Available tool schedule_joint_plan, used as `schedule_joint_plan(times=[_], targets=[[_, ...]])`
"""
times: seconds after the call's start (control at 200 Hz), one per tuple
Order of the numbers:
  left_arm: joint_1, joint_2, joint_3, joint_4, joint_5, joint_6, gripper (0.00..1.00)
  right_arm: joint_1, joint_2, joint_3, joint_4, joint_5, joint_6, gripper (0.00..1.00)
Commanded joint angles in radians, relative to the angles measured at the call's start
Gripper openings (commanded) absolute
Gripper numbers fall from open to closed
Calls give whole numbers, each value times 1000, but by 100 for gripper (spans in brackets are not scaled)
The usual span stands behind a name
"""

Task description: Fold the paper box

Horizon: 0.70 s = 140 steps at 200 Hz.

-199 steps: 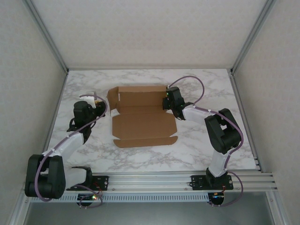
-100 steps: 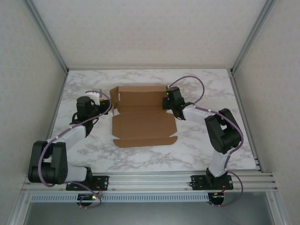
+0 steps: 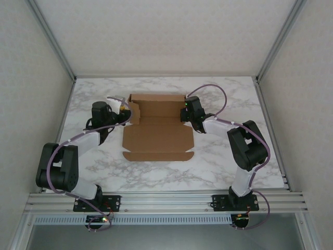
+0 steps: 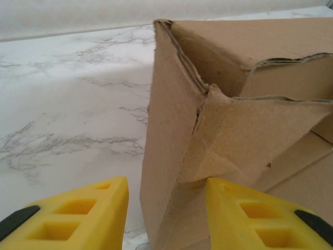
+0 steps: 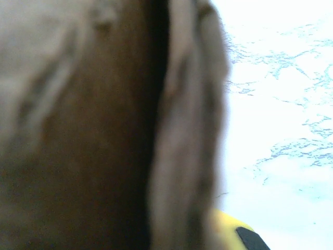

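Top view: paper box [image 3: 157, 138] mid-counter [image 3: 223, 161], half-formed. Long axis runs left-right, rear wall is up, front panel lies flat toward the arm bases. Left fingers [image 3: 124, 108] are at its left rear corner. Left wrist adds: those fingers [image 4: 78, 213] are open and both outside the box's left wall, one pressing on it. Right wrist: blurred cardboard at the lens, right fingers [image 5: 231, 232] closed on the wall edge.

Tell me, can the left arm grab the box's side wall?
Not from here: the left gripper is open but with both fingers outside the paper box's upright wall.
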Motion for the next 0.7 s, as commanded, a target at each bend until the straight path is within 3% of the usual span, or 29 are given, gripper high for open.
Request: schedule_joint_plan(times=[0.0,0.275,0.481,0.696], targets=[[-10,24,38,9,32,76,44,1,32,-37,-77,-55,-2,0],[-25,65,87,3,49,115,48,0,33,-44,-61,-74,-7,0],[-55,119,132,6,3,109,53,0,28,-54,-52,-90,-11,0],[-69,156,153,22,-38,125,52,0,22,-61,-53,-91,-14,0]])
